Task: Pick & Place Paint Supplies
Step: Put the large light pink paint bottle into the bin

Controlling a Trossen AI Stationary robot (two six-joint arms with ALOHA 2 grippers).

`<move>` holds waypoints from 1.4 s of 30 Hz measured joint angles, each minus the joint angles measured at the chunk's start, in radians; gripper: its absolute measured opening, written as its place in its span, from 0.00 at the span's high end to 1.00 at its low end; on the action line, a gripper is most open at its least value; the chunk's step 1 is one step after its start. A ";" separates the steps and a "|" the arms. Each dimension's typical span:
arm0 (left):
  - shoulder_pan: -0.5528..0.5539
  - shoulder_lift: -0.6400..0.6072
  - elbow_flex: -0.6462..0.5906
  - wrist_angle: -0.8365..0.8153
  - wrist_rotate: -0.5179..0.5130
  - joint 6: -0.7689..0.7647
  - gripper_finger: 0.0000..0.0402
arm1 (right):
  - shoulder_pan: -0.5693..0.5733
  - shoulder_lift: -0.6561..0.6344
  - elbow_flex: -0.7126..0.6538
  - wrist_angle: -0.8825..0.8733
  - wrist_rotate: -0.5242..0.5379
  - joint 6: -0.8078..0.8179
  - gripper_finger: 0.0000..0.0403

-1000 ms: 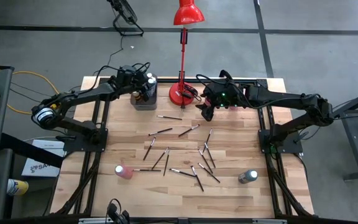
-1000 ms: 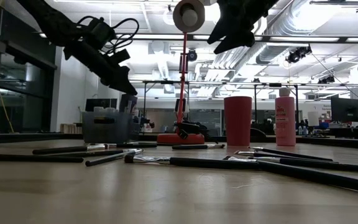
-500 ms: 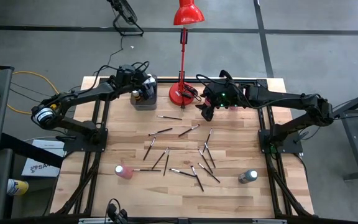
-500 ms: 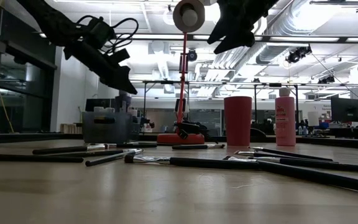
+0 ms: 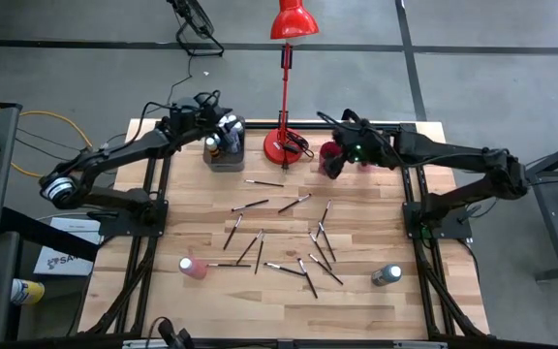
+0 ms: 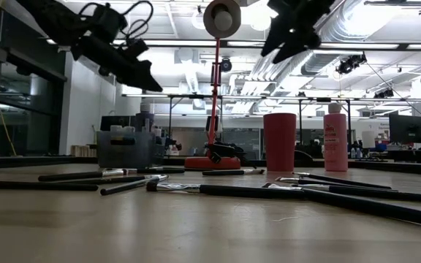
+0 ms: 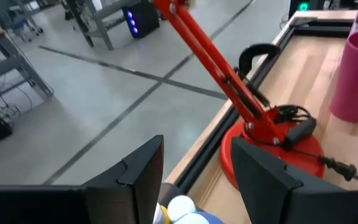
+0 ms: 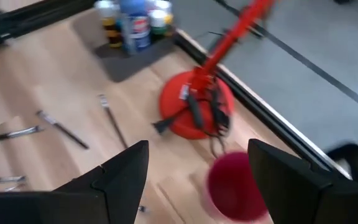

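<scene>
Seen from above on the wooden bench (image 5: 376, 204): left gripper (image 5: 223, 124) poised over the translucent grey bin (image 5: 225, 155) at about eleven o'clock, fingers (image 7: 138, 177) parted and holding nothing, white-capped bottle tops just below them in the left wrist view. Inside the bin, several paint bottles (image 8: 132, 25) standing upright, packed together. Right gripper (image 5: 335, 163) raised at about one o'clock, directly over the dark red cup (image 5: 329, 152), fingers (image 8: 126, 174) spread wide and empty. Between the bin and the cup, at twelve o'clock, the round base of a red desk lamp (image 5: 283, 145), its stem rising toward the far edge. Scattered across the middle of the bench, many thin dark-handled paintbrushes (image 5: 250, 206), lying flat at mixed angles; most clustered from the centre toward five o'clock, some crossing or touching one another. One brush (image 5: 263, 182) lying alone just below the bin, near the lamp base. Pink paint bottle (image 5: 193, 268) standing upright at about seven o'clock, next to the end of a brush. Another bottle (image 5: 387, 275), greyish with a pale cap, at about five o'clock, well apart from the brushes. From bench height, brushes (image 6: 291, 193) stretched across the foreground, with the cup (image 6: 279, 142) and a tall pink bottle (image 6: 335, 137) upright beside each other behind them.
</scene>
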 joint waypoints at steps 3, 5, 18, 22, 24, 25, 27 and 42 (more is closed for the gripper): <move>0.000 -0.027 0.000 -0.003 0.000 0.005 0.54 | -0.006 -0.031 0.000 -0.077 0.050 0.095 0.34; 0.000 -0.039 0.000 -0.002 0.000 0.005 0.54 | -0.016 -0.049 0.000 -0.144 0.067 0.173 0.34; 0.000 -0.056 0.000 -0.004 0.034 0.004 0.54 | 0.068 -0.065 -0.001 -0.702 0.220 0.778 0.34; 0.000 -0.056 0.000 -0.003 0.060 0.004 0.54 | 0.174 -0.066 -0.064 -0.717 0.300 1.007 0.34; 0.000 -0.056 0.000 -0.003 0.060 0.002 0.54 | 0.213 -0.065 -0.119 -0.696 0.307 1.115 0.34; 0.000 -0.056 0.000 -0.003 0.061 -0.002 0.54 | 0.228 -0.065 -0.152 -0.673 0.306 1.166 0.34; 0.000 -0.056 0.000 -0.003 0.077 -0.004 0.54 | 0.256 -0.065 -0.219 -0.615 0.306 1.263 0.34; 0.000 -0.055 -0.001 -0.003 0.127 0.000 0.54 | 0.228 -0.064 -0.608 -0.235 0.468 1.387 0.34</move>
